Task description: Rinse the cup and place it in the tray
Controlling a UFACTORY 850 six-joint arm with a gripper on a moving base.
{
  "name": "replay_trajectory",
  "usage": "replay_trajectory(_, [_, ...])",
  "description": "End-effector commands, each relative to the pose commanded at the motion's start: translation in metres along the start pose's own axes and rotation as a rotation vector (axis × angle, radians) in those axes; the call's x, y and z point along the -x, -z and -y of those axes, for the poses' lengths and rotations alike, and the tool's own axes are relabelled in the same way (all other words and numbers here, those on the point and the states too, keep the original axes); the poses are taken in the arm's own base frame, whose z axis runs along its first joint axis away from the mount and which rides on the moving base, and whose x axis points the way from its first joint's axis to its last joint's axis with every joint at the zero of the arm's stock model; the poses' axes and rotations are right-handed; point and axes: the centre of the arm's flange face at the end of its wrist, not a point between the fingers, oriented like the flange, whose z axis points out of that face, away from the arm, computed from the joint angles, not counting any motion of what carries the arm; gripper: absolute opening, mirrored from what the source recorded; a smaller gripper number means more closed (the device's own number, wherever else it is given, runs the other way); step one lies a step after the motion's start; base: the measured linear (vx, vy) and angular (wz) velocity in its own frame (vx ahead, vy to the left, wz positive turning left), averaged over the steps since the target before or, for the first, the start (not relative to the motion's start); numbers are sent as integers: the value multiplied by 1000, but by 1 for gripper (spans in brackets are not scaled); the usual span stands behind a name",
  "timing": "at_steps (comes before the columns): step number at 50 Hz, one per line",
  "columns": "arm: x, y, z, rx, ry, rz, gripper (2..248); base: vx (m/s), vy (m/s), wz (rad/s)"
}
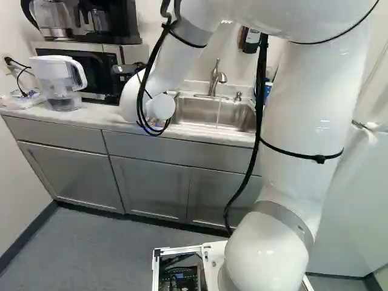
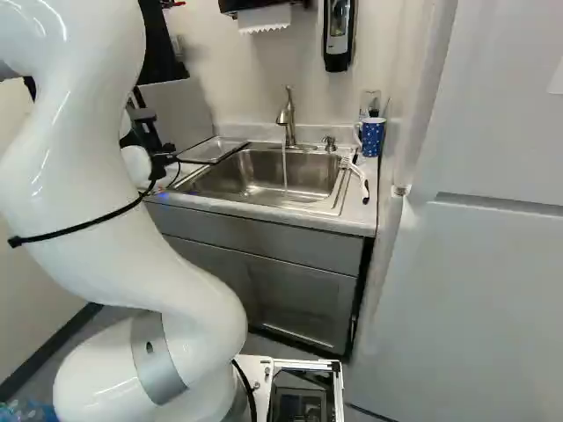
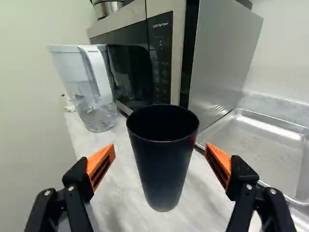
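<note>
At the left of the right base view we see a little of the pincer (image 2: pixel 160 160) past the arm; in the wrist view the pincer (image 3: pixel 160 147) stands open, its orange pads (image 3: pixel 102 163) either side of the dark cup (image 3: pixel 161 159), upright on the counter (image 3: pixel 116 203). Beyond it we see the microwave (image 3: pixel 133 72), the pitcher (image 3: pixel 99 108) and the metal tray (image 3: pixel 275 150), while water (image 2: pixel 284 167) runs into the sink (image 2: pixel 251 180) near the middle of the right base view.

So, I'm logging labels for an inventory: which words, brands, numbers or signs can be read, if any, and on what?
Microwave control panel: print too small to read with certainty.
Wall dispenser: marks too small to read.
Dark cup: none visible.
</note>
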Motion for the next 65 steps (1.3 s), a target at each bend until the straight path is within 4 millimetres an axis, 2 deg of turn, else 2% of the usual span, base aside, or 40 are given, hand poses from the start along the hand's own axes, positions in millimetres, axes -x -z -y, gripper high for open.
replay_trajectory(21, [20, -4, -1, 2, 1, 11, 247, 0, 0, 0])
replay_trajectory(28, [20, -4, -1, 2, 1, 11, 247, 0, 0, 0])
replay_trajectory(29, [20, -4, -1, 2, 1, 11, 229, 0, 0, 0])
replay_trajectory(33, [20, -4, -1, 2, 1, 11, 229, 0, 0, 0])
replay_trajectory(34, [20, -4, -1, 2, 1, 11, 190, 0, 0, 0])
replay_trajectory(38, [20, -4, -1, 2, 1, 11, 190, 0, 0, 0])
replay_trajectory(39, [20, -4, -1, 2, 1, 11, 151, 0, 0, 0])
replay_trajectory(44, [20, -4, -1, 2, 1, 11, 151, 0, 0, 0])
replay_trajectory(45, [20, -4, -1, 2, 1, 11, 124, 0, 0, 0])
replay_trajectory(55, [14, -1, -3, 5, 0, 0, 123, 0, 0, 0])
replay_trajectory(65, [4, 9, -13, 23, -3, -18, 123, 0, 0, 0])
